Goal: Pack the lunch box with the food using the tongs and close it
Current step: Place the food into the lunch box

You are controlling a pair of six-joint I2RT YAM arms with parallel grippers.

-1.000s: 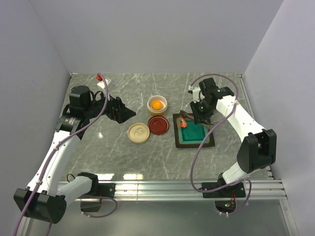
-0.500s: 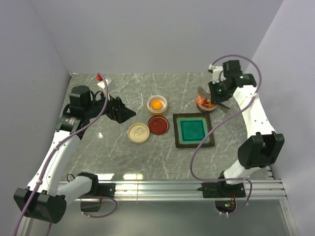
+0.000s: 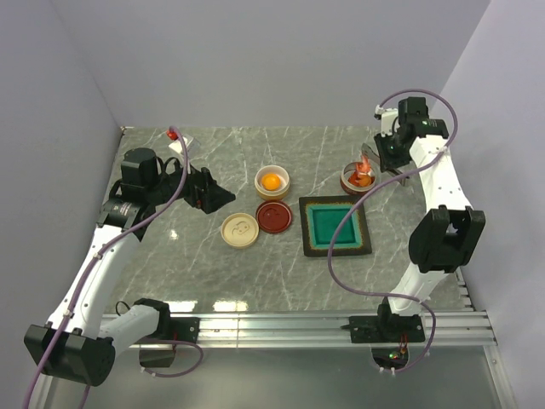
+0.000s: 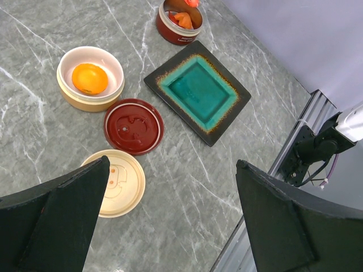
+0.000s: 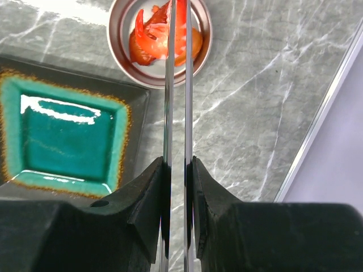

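My right gripper [image 5: 177, 170] is shut on the silver tongs [image 5: 168, 102], whose two arms run forward to the red-brown bowl [image 5: 201, 54] at the back right [image 3: 358, 178]. A red shrimp-like piece [image 5: 177, 14] sits between the tong tips, over other red-orange food [image 5: 144, 42] in that bowl. A cream bowl [image 3: 272, 181] holds the round orange piece [image 4: 89, 78]. My left gripper [image 3: 209, 192] hangs open at the left, above bare table [image 4: 172, 164], holding nothing.
A red lid [image 3: 273, 216] and a cream lid [image 3: 239, 230] lie side by side near the middle. The teal tray [image 3: 335, 226] lies in front of the red-brown bowl. The right table edge with its metal rail [image 5: 323, 113] runs close to that bowl.
My right arm has swung from over the teal tray to the back right, carrying the tongs and a shrimp-like piece to the red-brown bowl. The left arm has not moved.
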